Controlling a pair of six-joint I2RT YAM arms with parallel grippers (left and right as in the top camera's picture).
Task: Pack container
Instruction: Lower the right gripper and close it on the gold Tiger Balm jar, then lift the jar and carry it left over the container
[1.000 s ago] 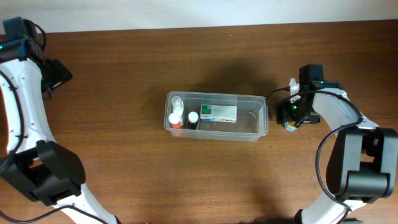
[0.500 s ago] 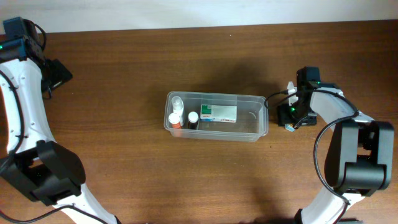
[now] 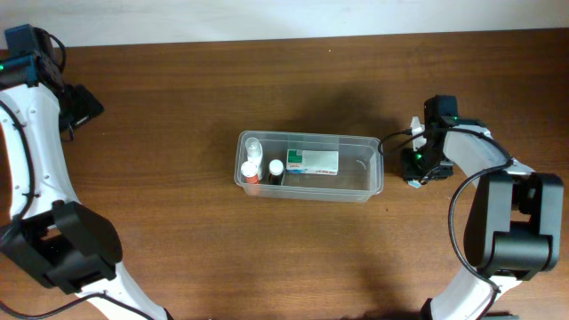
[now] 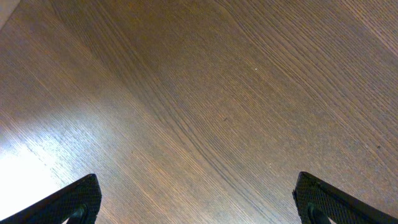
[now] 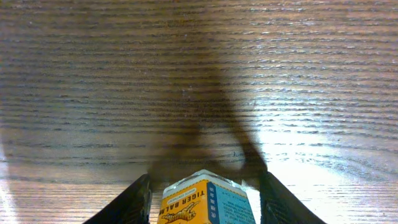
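Observation:
The clear plastic container (image 3: 375,174) sits at the table's middle. It holds a green-and-white carton (image 3: 312,162) and small white-capped bottles (image 3: 252,160) at its left end. My right gripper (image 3: 414,165) is just right of the container, low over the table. In the right wrist view its fingers (image 5: 205,186) straddle an orange-and-blue Tiger Balm box (image 5: 208,200) with a gap on each side. The box also shows in the overhead view (image 3: 414,182). My left gripper (image 3: 84,105) is open and empty at the far left back, and in its wrist view (image 4: 199,199) only bare wood lies below.
The table's back edge runs along the top of the overhead view, close behind the left arm. A black cable (image 3: 394,133) runs between the container's right end and the right gripper.
The right arm came down slightly a second ago and has since held still over the box. The left arm and the container have not moved.

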